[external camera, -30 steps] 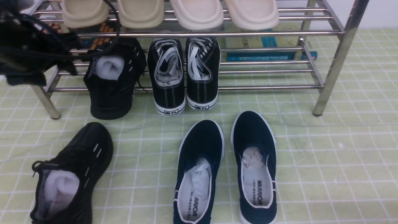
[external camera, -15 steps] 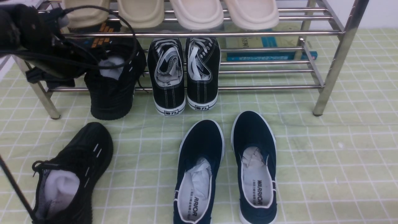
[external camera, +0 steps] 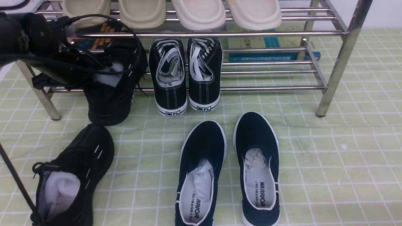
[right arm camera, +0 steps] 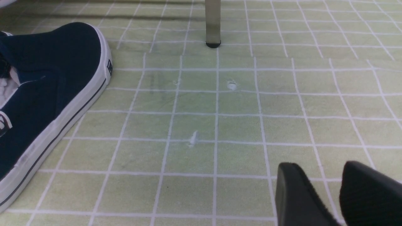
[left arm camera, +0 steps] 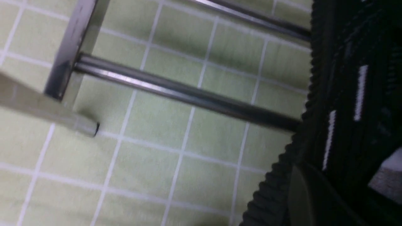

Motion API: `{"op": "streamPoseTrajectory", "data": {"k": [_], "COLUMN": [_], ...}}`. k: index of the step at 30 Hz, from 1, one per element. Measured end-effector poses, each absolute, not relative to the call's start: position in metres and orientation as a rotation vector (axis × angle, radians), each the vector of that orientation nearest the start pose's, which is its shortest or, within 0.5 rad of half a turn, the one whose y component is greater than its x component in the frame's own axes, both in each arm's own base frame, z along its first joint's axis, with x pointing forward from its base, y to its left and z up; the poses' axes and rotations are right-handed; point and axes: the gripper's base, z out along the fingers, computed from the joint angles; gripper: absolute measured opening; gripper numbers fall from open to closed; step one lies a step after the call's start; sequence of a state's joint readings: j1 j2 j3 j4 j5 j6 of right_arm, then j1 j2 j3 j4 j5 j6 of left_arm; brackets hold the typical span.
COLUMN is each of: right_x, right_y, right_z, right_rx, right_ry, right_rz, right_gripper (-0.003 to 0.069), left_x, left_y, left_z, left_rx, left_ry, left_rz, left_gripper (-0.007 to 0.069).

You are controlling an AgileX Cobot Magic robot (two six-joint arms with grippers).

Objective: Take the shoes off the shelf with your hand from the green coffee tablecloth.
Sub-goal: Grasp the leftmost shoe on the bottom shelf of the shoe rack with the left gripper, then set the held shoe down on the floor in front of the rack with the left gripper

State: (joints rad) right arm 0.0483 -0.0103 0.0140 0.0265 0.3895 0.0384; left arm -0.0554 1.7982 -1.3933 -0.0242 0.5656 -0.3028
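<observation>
One black knit sneaker (external camera: 108, 97) with white paper stuffing stands heel-out on the lower tier of the steel shelf (external camera: 267, 88), at its left end. My left gripper (external camera: 95, 67) reaches into its opening from the left and is shut on the shoe's side wall. The left wrist view shows one finger (left arm camera: 301, 194) against the ribbed outside of this sneaker (left arm camera: 345, 94); the other finger is hidden inside. The second black knit sneaker (external camera: 78, 169) lies on the green tablecloth (external camera: 345, 163) at the front left. My right gripper (right arm camera: 326, 169) hovers low over the cloth, open and holding nothing.
Black canvas lace-ups (external camera: 185, 75) stand beside the gripped sneaker on the lower tier. Beige slippers (external camera: 201, 12) fill the top tier, and books (external camera: 270, 47) lie behind. Navy slip-ons (external camera: 226, 169) sit at the front centre. A shelf leg (right arm camera: 213, 22) stands ahead of my right gripper.
My left arm has swung right and down into the sneaker's opening, and its jaws have closed. The sneaker has shifted slightly forward and left.
</observation>
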Motion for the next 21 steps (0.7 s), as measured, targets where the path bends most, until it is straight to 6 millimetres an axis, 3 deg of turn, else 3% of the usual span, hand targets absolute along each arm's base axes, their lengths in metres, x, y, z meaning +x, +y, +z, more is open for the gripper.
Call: {"op": "streamPoseTrajectory", "data": {"k": [10, 21], "right_x": [0.052, 0.052], "right_y": [0.003, 0.003], "right_z": [0.174, 0.174], "right_rx": [0.007, 0.007], "right_ry": [1.877, 1.877], "right_rz": [0.086, 0.086], "right_gripper": [0.0239, 0.0239], "left_x": [0.337, 0.278], "left_y": [-0.028, -0.031], "left_z": [0.334, 0.373], "left_rx": [-0.331, -0.224], "left_ry": [2.531, 2.644], "left_rz": [-0.293, -0.335], "left_gripper": [0.0010, 0.0011]}}
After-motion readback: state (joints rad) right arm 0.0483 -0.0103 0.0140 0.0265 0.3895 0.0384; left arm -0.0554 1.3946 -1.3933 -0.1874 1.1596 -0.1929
